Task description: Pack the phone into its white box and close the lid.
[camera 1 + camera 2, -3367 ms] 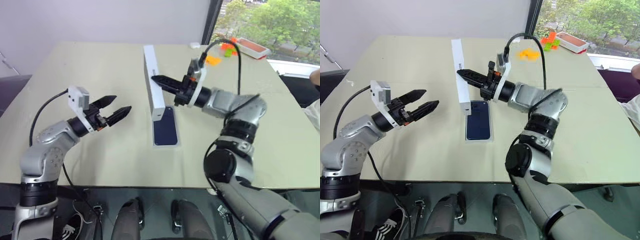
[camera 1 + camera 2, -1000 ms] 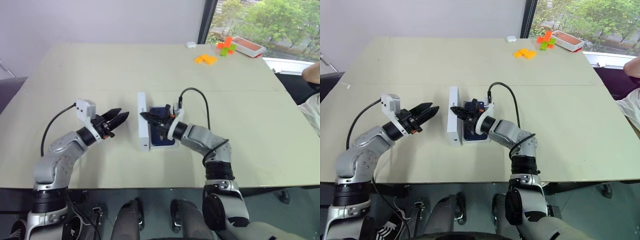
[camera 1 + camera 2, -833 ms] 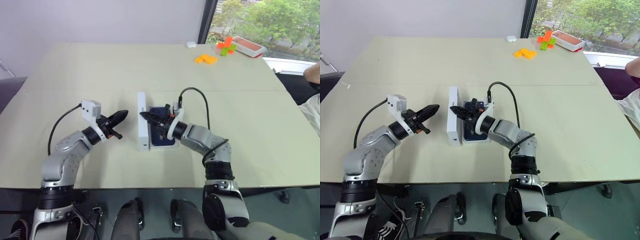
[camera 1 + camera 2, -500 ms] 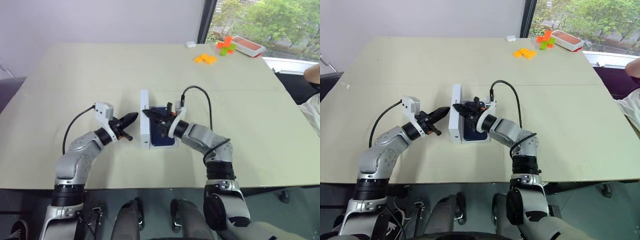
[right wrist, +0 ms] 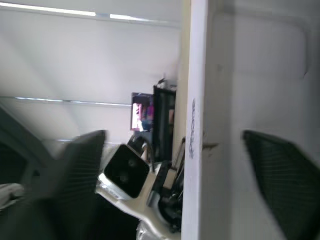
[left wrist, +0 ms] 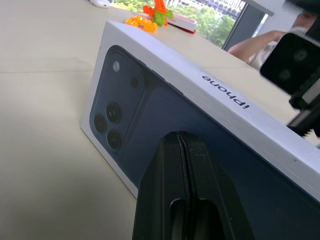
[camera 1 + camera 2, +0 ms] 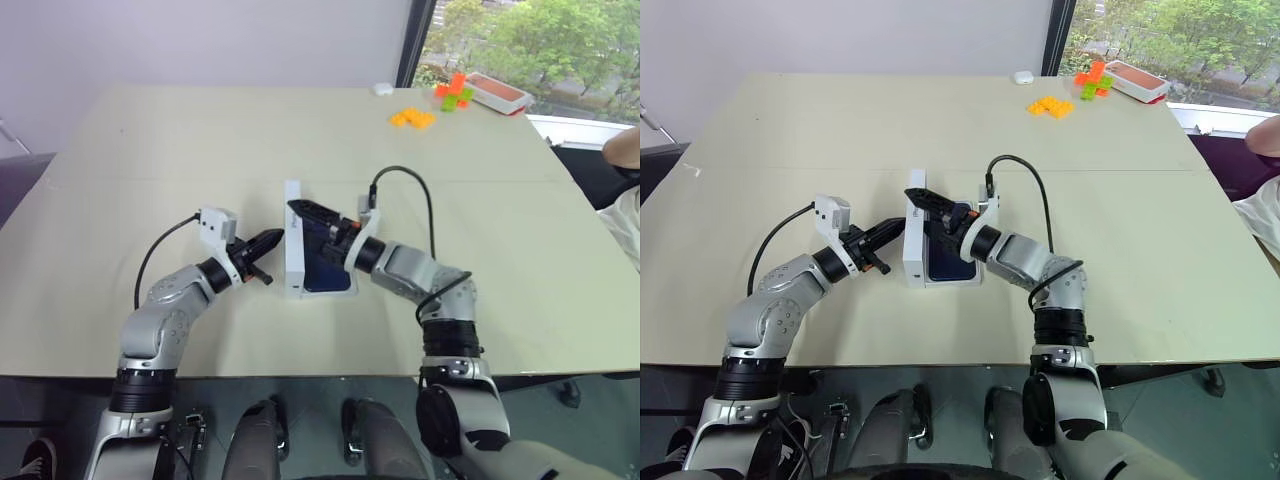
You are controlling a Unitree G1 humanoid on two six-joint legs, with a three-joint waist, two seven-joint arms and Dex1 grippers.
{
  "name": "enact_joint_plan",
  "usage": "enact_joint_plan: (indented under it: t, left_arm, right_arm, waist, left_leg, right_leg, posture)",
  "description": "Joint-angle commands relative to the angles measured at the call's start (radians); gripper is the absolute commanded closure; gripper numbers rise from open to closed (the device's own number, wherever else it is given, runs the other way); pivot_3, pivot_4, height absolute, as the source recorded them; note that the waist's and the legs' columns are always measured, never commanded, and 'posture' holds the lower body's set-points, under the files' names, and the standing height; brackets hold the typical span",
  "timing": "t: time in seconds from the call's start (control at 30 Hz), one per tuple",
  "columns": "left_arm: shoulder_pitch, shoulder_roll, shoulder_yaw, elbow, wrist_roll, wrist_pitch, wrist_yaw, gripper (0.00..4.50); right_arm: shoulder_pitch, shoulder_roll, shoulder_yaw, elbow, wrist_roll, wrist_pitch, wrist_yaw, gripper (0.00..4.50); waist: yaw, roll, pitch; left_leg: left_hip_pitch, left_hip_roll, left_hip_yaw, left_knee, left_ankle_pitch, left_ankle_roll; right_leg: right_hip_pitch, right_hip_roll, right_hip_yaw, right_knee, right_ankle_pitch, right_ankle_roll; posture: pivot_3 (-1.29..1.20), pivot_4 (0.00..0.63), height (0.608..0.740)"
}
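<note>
Left gripper point(image 7: 268, 240) closed, tips against printed face of lid point(image 7: 293, 240) standing on edge at table point(image 7: 150, 140) centre, right gripper point(image 7: 312, 218) spread open at its 3 o'clock over phone point(image 7: 322, 268) in box point(image 7: 340, 290); best tipped slowly rightward, edges squared before pressing down.

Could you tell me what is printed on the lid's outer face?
A dark blue phone back on the lid, clearest in left wrist view.

The left tool point(image 6: 181, 150), two black fingers pressed together, points at the printed dark-blue face of the white cardboard lid point(image 6: 165, 95), which stands on its long edge on the beige bench point(image 6: 45, 130) just ahead.
</note>
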Motion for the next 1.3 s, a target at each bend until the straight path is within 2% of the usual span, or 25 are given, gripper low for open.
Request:
enact_joint_plan:
  t: [0.03, 0.17, 0.23, 0.37, 0.5, 0.6, 0.77, 0.87, 1.1, 1.13, 1.3]
  left_arm:
    - [-0.015, -0.013, -0.011, -0.027, -0.001, -0.004, 0.001, 4.50]
    - [-0.041, -0.033, -0.032, 0.006, 0.011, -0.014, -0.008, 4.50]
    - [-0.063, -0.044, -0.057, 0.040, 0.032, -0.033, -0.022, 4.50]
    - [-0.134, -0.063, -0.091, 0.144, 0.069, -0.071, -0.058, 4.50]
    - [-0.205, -0.092, -0.130, 0.230, 0.099, -0.099, -0.104, 4.50]
    - [-0.210, -0.102, -0.123, 0.230, 0.104, -0.107, -0.106, 4.50]
    - [-0.186, -0.083, -0.093, 0.180, 0.101, -0.097, -0.093, 4.50]
    - [-0.168, -0.042, -0.061, 0.119, 0.089, -0.077, -0.079, 4.50]
    - [-0.115, 0.050, -0.002, 0.015, 0.074, -0.029, -0.064, 4.50]
    - [-0.102, 0.067, 0.007, 0.005, 0.074, -0.027, -0.067, 4.50]
    - [-0.059, 0.146, 0.044, 0.000, 0.067, -0.010, -0.084, 4.50]
  right_arm:
    - [-0.070, -0.139, 0.015, -0.054, -0.098, 0.008, 0.149, 0.05]
    - [-0.120, -0.341, 0.074, -0.039, -0.281, -0.015, 0.376, 0.05]
    - [-0.134, -0.391, 0.084, -0.008, -0.342, -0.032, 0.450, 0.05]
    - [-0.143, -0.409, 0.102, 0.002, -0.425, -0.042, 0.535, 0.05]
    - [-0.135, -0.433, 0.184, -0.027, -0.574, -0.105, 0.630, 0.05]
    - [-0.118, -0.466, 0.272, -0.066, -0.703, -0.185, 0.723, 0.05]
    - [-0.099, -0.456, 0.288, -0.077, -0.784, -0.229, 0.776, 0.05]
    - [-0.097, -0.441, 0.274, -0.074, -0.803, -0.227, 0.782, 0.85]
    - [-0.107, -0.442, 0.278, -0.067, -0.861, -0.245, 0.819, 4.19]
    - [-0.106, -0.450, 0.291, -0.068, -0.884, -0.259, 0.830, 4.44]
    - [-0.109, -0.490, 0.356, -0.085, -0.993, -0.328, 0.899, 4.44]
  waist:
    - [0.004, 0.001, 0.001]
    - [0.011, 0.001, 0.001]
    - [0.020, 0.001, 0.001]
    - [0.025, 0.001, 0.001]
    - [0.028, 0.001, 0.001]
    - [0.028, 0.001, 0.001]
    - [0.028, 0.001, 0.001]
    - [0.027, 0.001, 0.001]
    - [0.028, 0.001, 0.001]
    - [0.027, 0.001, 0.001]
    - [0.028, 0.001, 0.001]
  left_leg:
    - [0.000, 0.000, 0.000, 0.000, 0.000, 0.000]
    - [-0.002, -0.001, 0.000, 0.001, 0.001, 0.002]
    - [-0.002, -0.001, 0.000, 0.001, 0.001, 0.002]
    - [-0.002, 0.000, 0.000, 0.000, 0.001, 0.002]
    - [-0.002, 0.000, 0.000, 0.002, 0.002, 0.003]
    - [-0.003, -0.001, 0.001, 0.003, 0.001, 0.003]
    - [-0.004, -0.001, 0.001, 0.003, 0.001, 0.003]
    - [-0.003, -0.001, 0.001, 0.003, 0.001, 0.003]
    - [-0.003, -0.001, 0.001, 0.003, 0.001, 0.003]
    - [-0.003, -0.001, 0.001, 0.003, 0.001, 0.003]
    - [-0.004, -0.001, 0.001, 0.003, 0.001, 0.003]
  right_leg:
    - [0.000, 0.000, 0.000, 0.000, 0.000, 0.000]
    - [-0.001, 0.000, 0.000, -0.001, 0.000, 0.000]
    - [-0.001, 0.001, 0.000, -0.002, 0.000, 0.000]
    - [-0.001, 0.002, 0.000, -0.002, 0.000, 0.000]
    - [-0.002, 0.003, 0.000, -0.001, 0.000, 0.000]
    - [-0.002, 0.002, 0.000, -0.001, 0.000, 0.001]
    - [-0.003, 0.002, -0.001, 0.000, 0.000, 0.002]
    - [-0.003, 0.002, 0.000, 0.002, 0.000, 0.001]
    - [-0.004, 0.002, 0.000, 0.004, 0.000, 0.001]
    - [-0.004, 0.002, 0.000, 0.004, 0.000, 0.001]
    - [-0.005, 0.001, 0.000, 0.004, 0.000, 0.001]
  posture:
    - [0.00, 0.150, 0.740]
    - [0.00, 0.150, 0.740]
    - [0.00, 0.150, 0.740]
    - [0.00, 0.150, 0.740]
    - [0.00, 0.150, 0.740]
    - [0.00, 0.150, 0.740]
    - [0.00, 0.150, 0.740]
    - [0.00, 0.150, 0.740]
    - [0.00, 0.150, 0.740]
    - [0.00, 0.150, 0.740]
    - [0.00, 0.150, 0.740]
